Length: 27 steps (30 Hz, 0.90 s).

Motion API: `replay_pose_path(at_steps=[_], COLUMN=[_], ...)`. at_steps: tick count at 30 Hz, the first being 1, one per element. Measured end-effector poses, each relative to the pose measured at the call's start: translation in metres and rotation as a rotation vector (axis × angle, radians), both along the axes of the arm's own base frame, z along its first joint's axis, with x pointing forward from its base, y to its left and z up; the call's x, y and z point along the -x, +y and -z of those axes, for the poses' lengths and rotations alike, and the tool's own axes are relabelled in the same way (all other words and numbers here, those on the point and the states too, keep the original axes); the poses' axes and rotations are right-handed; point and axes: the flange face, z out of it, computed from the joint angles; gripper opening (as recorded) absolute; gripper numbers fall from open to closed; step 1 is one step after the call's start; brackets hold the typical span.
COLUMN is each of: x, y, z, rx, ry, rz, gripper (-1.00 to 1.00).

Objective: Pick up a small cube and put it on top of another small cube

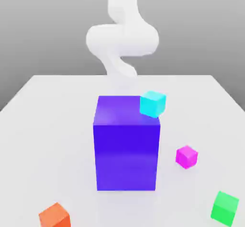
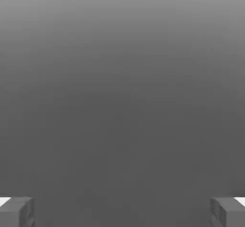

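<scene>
The magenta-pink cube (image 1: 186,157) sits on the pale tabletop (image 1: 62,125) beside the big blue-violet block (image 1: 126,156), on the exterior view's right of it and apart from it, with a strip of bare surface between the two. It is far smaller than the block (a real dwarf next to it) and has a corner turned toward the camera. The green cube (image 1: 224,208) lies nearer the camera than the block and farther toward the exterior view's right, past the magenta-pink one. The cyan cube (image 1: 152,104) overlaps the block's upper corner on the exterior view's right, partly over the top face and partly past its side; whether it touches the block, I cannot tell. The orange cube (image 1: 55,216) is nearer the camera than the block, toward the exterior view's left, cut off by the lower edge of the view. Above the block in the exterior view comes the white arm (image 1: 122,39), its lower part blending into the pale surface behind the block. In the hand view the gripper (image 2: 122,212) is released, its two fingers (image 2: 13,212) spread wide apart.
</scene>
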Motion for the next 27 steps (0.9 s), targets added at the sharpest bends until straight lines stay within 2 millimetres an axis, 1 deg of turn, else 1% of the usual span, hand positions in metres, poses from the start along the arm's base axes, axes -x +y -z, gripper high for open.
replay_pose_path(at_steps=[3,6,9,11,13,16,18,21,22,23,25,27], x=[-0.035,-0.059,-0.070,-0.065,-0.050,-0.015,0.016,0.069,0.090,0.103,0.111,0.110], y=[0.026,0.059,0.094,0.120,0.146,0.177,0.191,0.202,0.205,0.203,0.203,0.200], z=[0.058,0.121,0.187,0.236,0.285,0.357,0.401,0.459,0.475,0.484,0.500,0.515], rx=[-0.016,-0.016,-0.001,0.020,0.048,0.102,0.144,0.217,0.244,0.253,0.260,0.256], ry=[0.105,0.211,0.316,0.381,0.443,0.529,0.584,0.661,0.681,0.688,0.692,0.694], rz=[-0.078,-0.152,-0.221,-0.267,-0.312,-0.379,-0.423,-0.490,-0.521,-0.532,-0.541,-0.533], gripper=[0.00,0.00,0.00,0.00,0.00,0.00,0.00,0.00,0.00,0.00,0.00,0.00])
